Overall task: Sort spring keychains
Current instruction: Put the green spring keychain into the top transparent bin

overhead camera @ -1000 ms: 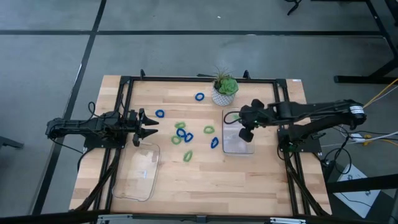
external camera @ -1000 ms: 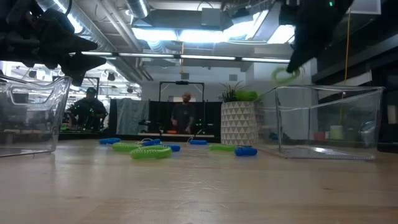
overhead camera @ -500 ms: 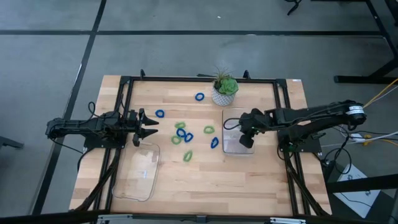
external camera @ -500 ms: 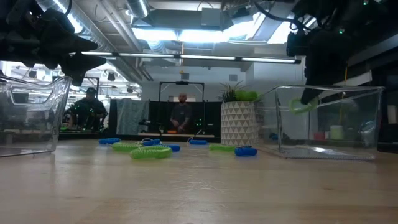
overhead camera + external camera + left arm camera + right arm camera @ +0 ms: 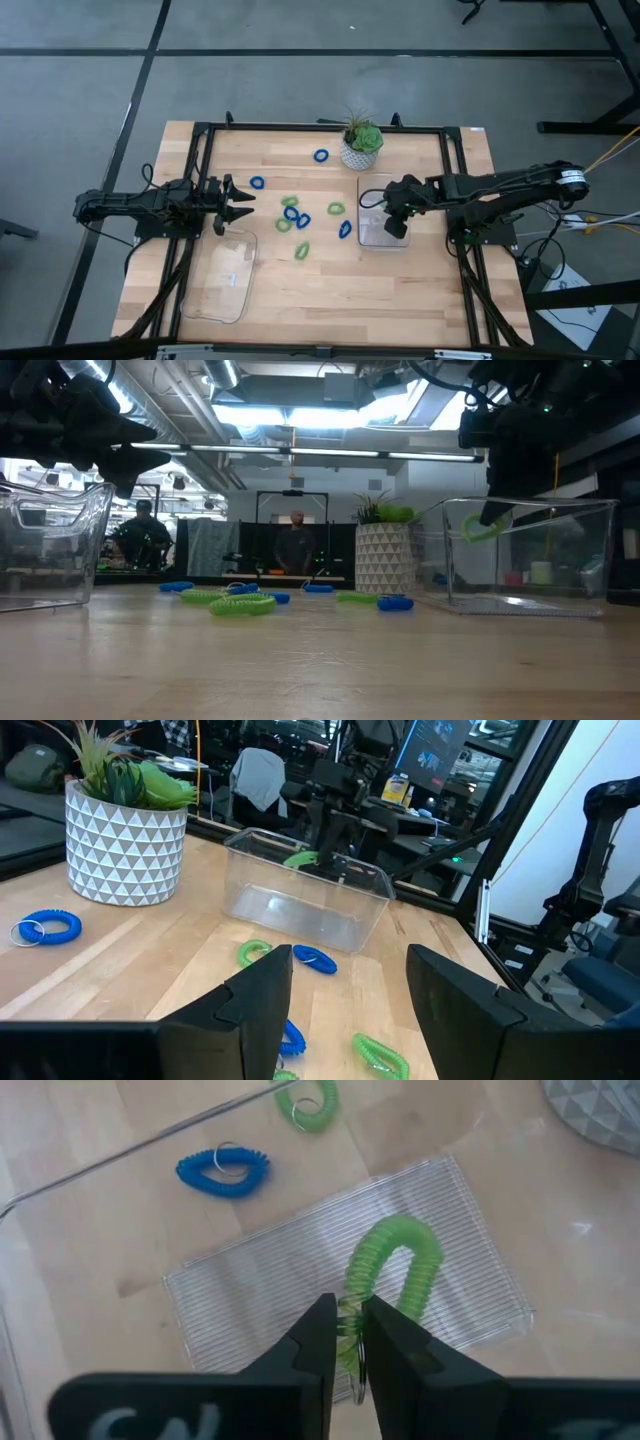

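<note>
Our right gripper (image 5: 345, 1342) pinches a green spring keychain (image 5: 392, 1272) over the clear tray (image 5: 500, 1295); its coil may snag on release, while the left gripper (image 5: 345, 985) waits open.

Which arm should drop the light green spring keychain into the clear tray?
Right. The right gripper already holds the light green coiled keychain over the right-hand clear plastic tray; the left gripper waits open across the table.

We are finding no text, label, brand, number or sign that can be read in any of the views; a distant lit screen (image 5: 432, 745) in the left wrist view is showing graphics too small for us to read.
</note>
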Controlling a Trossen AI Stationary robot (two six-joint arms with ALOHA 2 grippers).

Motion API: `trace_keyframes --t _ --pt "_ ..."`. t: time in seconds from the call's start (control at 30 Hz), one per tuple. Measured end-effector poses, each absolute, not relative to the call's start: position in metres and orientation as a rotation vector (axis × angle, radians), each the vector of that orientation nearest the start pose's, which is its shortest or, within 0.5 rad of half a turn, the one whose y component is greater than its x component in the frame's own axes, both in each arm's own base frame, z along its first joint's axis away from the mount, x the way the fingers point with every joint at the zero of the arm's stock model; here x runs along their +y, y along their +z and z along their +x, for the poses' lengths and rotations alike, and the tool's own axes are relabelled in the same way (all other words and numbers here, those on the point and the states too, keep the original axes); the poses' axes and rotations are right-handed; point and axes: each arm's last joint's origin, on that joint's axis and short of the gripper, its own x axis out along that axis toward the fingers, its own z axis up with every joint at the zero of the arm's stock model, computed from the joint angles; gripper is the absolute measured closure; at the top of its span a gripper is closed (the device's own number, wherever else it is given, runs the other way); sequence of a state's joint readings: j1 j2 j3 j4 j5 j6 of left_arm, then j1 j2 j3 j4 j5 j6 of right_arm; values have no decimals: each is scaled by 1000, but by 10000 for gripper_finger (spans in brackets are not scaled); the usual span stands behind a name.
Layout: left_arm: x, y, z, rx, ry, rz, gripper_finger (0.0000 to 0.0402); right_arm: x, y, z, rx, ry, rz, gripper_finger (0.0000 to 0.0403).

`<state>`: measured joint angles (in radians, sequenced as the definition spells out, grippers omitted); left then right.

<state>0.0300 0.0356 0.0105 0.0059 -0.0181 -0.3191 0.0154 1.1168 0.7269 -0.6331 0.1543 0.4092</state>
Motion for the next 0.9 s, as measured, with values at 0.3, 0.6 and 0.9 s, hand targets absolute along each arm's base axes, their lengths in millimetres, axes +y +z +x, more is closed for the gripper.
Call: trace_keyframes --t 0.3,0.6,0.9 --pt "4 165 99 11 51 -319 208 -1 221 205 973 -306 289 266" --pt "4 165 99 11 51 -319 208 0 230 216 839 -222 211 237" --pt "3 165 99 11 51 -319 208 7 250 234 599 14 348 244"
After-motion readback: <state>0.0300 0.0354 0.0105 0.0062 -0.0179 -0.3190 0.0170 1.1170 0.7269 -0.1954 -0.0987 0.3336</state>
